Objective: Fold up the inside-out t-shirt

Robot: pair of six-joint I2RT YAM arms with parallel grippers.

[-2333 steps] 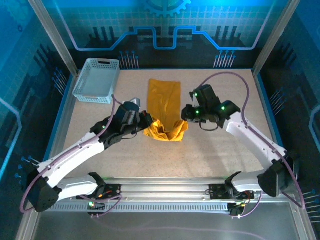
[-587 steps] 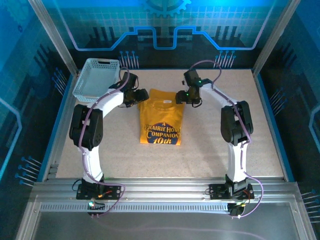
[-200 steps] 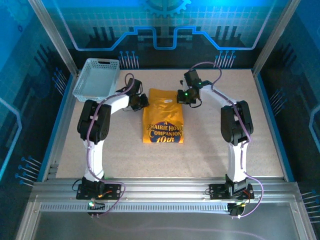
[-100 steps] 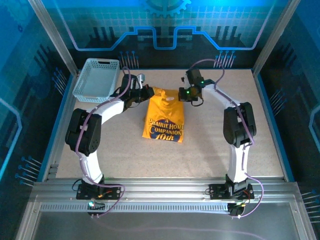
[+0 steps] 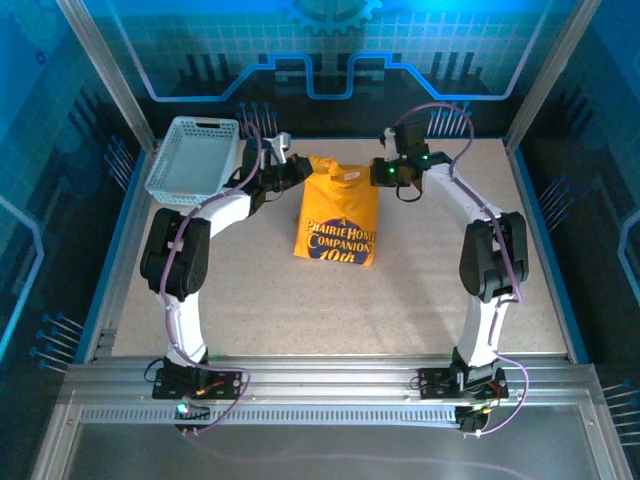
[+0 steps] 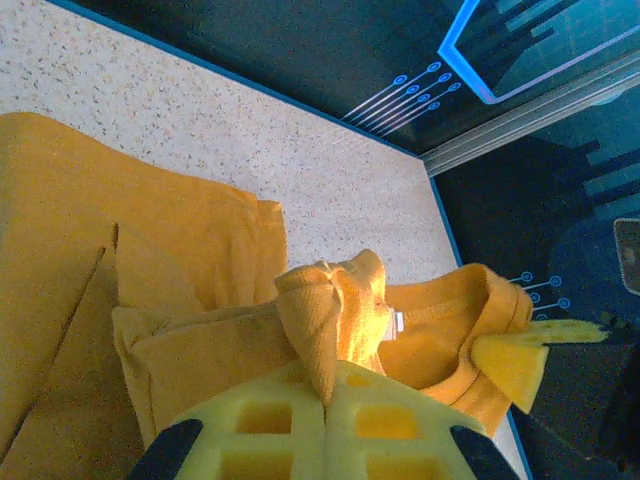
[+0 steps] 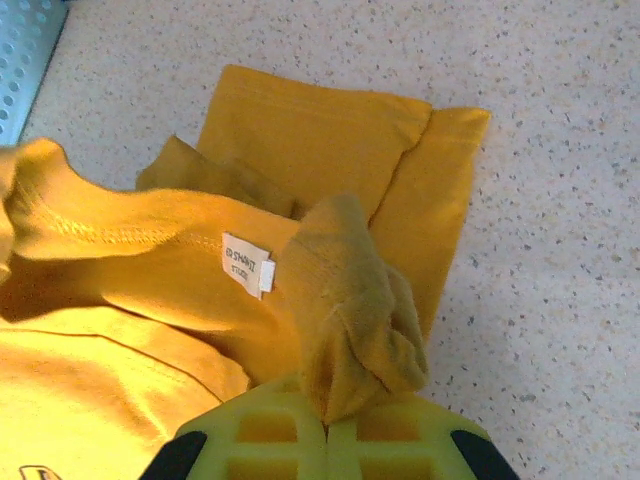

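Note:
The mustard-yellow t-shirt (image 5: 338, 212) hangs by its collar end over the far middle of the table, with its white-and-dark lettering facing up and its hem on the tabletop. My left gripper (image 5: 300, 168) is shut on a bunch of cloth at the left shoulder. In the left wrist view, the left gripper (image 6: 328, 388) pinches a fold of the t-shirt (image 6: 150, 230) beside the collar. My right gripper (image 5: 378, 172) is shut on the right shoulder. In the right wrist view, the right gripper (image 7: 325, 415) grips a wad of the t-shirt (image 7: 320, 150) next to the white neck label (image 7: 247, 265).
A light grey lattice basket (image 5: 193, 160) stands at the far left corner, close to the left arm; its edge (image 7: 25, 50) shows in the right wrist view. The speckled tabletop (image 5: 450, 290) is bare in front of the shirt. A blue rim and glass walls bound the table.
The shirt lay flat a second ago. Both shut grippers have since raised its collar end and carried it away from the bases and slightly right, dragging the hem along.

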